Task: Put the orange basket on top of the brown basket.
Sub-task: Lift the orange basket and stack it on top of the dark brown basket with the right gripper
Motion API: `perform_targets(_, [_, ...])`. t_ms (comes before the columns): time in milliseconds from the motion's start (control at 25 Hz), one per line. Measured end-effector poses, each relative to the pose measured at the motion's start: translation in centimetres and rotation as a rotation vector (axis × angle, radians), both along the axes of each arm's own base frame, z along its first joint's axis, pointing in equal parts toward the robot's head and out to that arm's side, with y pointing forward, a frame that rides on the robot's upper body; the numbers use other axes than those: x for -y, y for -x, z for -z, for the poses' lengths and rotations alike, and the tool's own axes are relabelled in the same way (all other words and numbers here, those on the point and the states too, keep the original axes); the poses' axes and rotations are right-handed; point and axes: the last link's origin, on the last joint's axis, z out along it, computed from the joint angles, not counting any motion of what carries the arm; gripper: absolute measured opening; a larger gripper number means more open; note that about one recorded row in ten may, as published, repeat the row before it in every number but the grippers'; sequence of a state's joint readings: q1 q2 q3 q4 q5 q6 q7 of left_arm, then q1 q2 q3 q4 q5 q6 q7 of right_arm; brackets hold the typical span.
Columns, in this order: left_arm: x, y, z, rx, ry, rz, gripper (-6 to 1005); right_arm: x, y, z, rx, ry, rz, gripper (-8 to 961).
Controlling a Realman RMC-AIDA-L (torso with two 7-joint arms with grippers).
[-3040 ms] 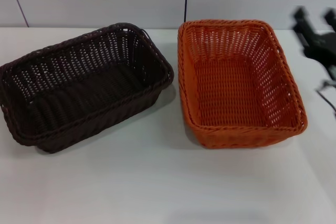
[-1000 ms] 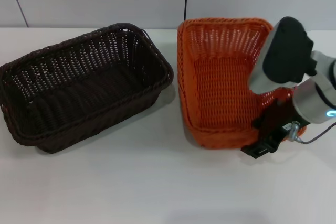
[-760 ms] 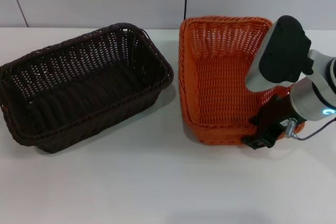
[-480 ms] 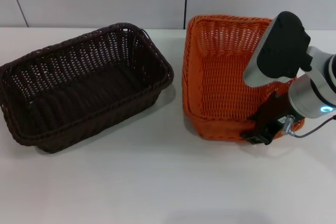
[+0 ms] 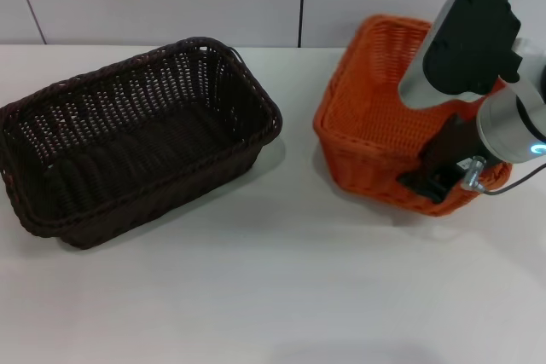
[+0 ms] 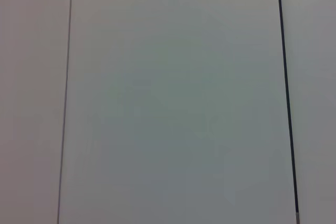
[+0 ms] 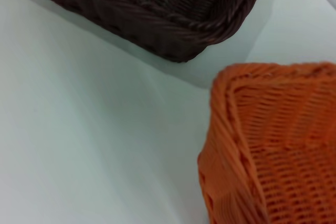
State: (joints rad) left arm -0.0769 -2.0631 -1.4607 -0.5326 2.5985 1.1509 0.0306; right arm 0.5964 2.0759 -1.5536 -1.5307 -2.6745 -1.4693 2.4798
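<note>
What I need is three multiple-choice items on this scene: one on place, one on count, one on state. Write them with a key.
1. Seen from the head view, the brown basket stands where relative to the orange basket?
A. On the robot's left of it
B. Stacked inside it
C. On the robot's right of it

2. How many baskets are in view?
A. One
B. Two
C. Three

3. How is the orange basket?
A. Flat on the table
B. Tilted, its rim in the right gripper
C. Upside down

Key:
1 A, the brown one sits left, apart from the orange one.
2 B, one brown and one orange.
3 B, its rim slants and the right gripper clamps the near edge. The left gripper is out of view.
</note>
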Motion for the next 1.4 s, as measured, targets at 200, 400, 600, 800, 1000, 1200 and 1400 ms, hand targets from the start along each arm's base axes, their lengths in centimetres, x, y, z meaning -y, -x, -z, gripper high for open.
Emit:
perform_targets(200, [0.0, 0.1, -0.1, -0.002, -0.004, -0.002, 641, 0.0, 1.1, -0.6, -0.003, -0.029, -0.027, 163])
perform_targets(400, [0.0, 0.1, -0.2, -0.004, -0.005, -0.003, 641, 0.4, 3.5, -2.0, 0.026, -0.098, -0.141, 149])
perform_targets(600, [0.2, 0.5, 0.0, -0.005, 0.002, -0.017, 641, 0.9, 6.6, -2.4, 0.093, -0.134, -0.331, 149])
perform_targets(800, [0.3, 0.8, 0.2, -0.004, 0.014, -0.031, 640, 1.9, 9.2, -1.3, 0.193, -0.052, -0.599, 149])
perform_targets(1000, [0.4, 0.7, 0.4, -0.002, 0.013, -0.029, 640, 2.8, 10.3, -0.4, 0.319, 0.039, -0.905, 149])
perform_targets(1200, [0.5, 0.6, 0.4, -0.003, 0.013, -0.027, 640, 2.7, 10.7, -0.6, 0.429, 0.052, -1.176, 149])
perform_targets(1400, [0.7, 0.5, 0.8, 0.003, 0.019, -0.026, 638, 1.9, 10.2, 0.8, 0.503, 0.084, -1.33, 149])
